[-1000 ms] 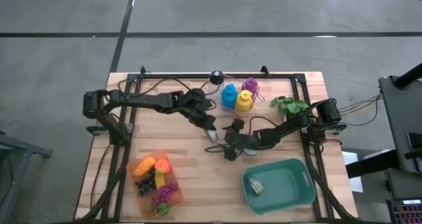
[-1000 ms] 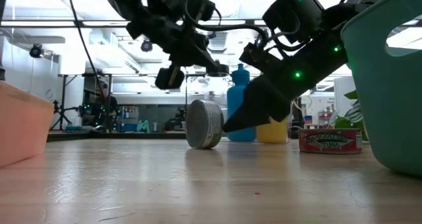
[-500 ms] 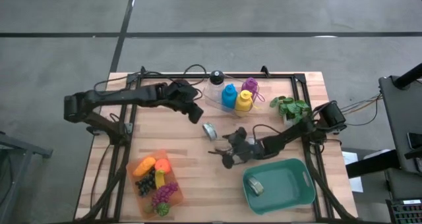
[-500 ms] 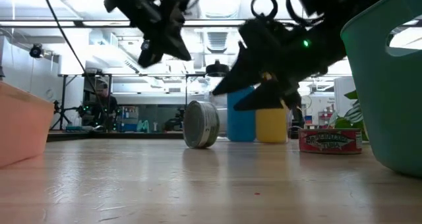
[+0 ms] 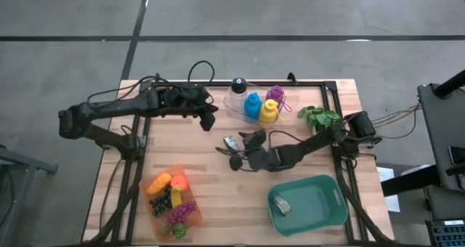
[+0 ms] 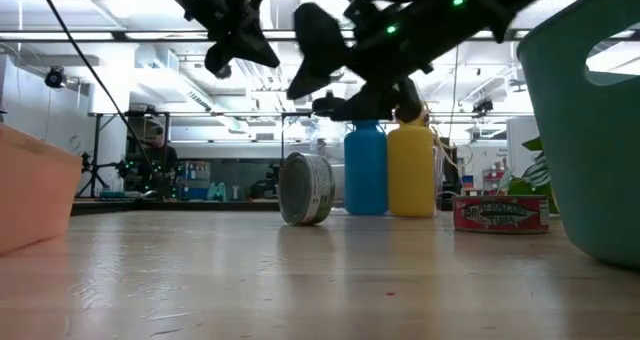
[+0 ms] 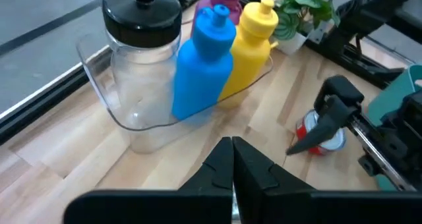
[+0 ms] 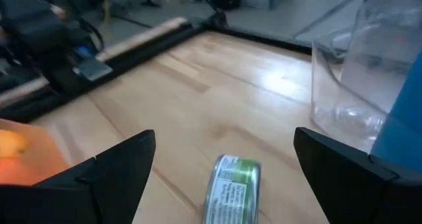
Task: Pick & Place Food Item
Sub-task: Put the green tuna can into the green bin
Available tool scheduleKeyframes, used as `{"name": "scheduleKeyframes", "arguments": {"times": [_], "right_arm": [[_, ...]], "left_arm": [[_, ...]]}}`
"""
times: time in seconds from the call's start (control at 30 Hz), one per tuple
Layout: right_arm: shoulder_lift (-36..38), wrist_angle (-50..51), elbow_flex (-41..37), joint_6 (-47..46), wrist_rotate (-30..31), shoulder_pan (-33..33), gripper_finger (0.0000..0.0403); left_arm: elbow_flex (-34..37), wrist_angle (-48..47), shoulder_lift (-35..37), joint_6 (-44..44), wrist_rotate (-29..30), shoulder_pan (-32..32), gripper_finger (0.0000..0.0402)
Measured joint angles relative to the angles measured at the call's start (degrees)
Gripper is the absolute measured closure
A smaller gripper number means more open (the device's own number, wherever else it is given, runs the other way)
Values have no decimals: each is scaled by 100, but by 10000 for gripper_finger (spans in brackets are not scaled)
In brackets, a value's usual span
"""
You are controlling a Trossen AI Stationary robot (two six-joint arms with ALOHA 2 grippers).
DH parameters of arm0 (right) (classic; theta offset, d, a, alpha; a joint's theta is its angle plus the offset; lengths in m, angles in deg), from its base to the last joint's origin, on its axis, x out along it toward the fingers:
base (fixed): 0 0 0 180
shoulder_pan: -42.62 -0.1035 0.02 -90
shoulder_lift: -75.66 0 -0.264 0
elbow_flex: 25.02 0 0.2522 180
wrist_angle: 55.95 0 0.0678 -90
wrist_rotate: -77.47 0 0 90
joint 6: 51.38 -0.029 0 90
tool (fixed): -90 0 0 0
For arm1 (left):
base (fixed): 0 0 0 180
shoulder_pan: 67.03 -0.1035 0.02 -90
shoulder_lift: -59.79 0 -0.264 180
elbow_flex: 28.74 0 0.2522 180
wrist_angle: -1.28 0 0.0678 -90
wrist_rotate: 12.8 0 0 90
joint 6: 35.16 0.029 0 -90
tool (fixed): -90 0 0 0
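Note:
A silver tin can with a green label point(image 5: 230, 142) lies on its curved side on the wooden table, also seen in the low view point(image 6: 307, 188). My right gripper point(image 8: 224, 141) hovers open just above and to the near side of the can point(image 8: 232, 188), one finger on either side, touching nothing. In the low view this gripper point(image 6: 325, 72) is clear of the can. My left gripper point(image 5: 209, 119) is shut and empty, raised over the table's far left part, with its fingertips point(image 7: 231, 145) pointing toward the bottles.
A clear pitcher point(image 7: 138, 72), blue bottle point(image 7: 206, 66), yellow bottle point(image 7: 252, 43) and purple bottle point(image 5: 275, 94) stand at the far edge. A red tin point(image 6: 500, 213) lies right of them. Near right is a green bin point(image 5: 330, 219), near left an orange fruit tray point(image 5: 161, 209).
My left gripper has risen from just above the can and drawn back toward the table's far left, rolling as it went, and has stayed shut. My right gripper has lifted, rolled and gone toward the table's left, over the can, and has stayed open. The can has kept its place.

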Motion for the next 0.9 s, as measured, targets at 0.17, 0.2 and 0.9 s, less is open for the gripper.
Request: {"name": "scheduleKeyframes", "arguments": {"times": [0.17, 0.2, 0.9], "right_arm": [[-298, 1140, 564, -549, -38, 143, 44], [-349, 1257, 660, -634, -50, 152, 44], [-1310, 1739, 1203, -1685, -218, 245, 44]], "left_arm": [[18, -62, 0, 112, 2, 0, 400], [40, -59, 0, 112, 2, -2, 400], [293, -121, -2, 245, 0, -40, 400]]}}
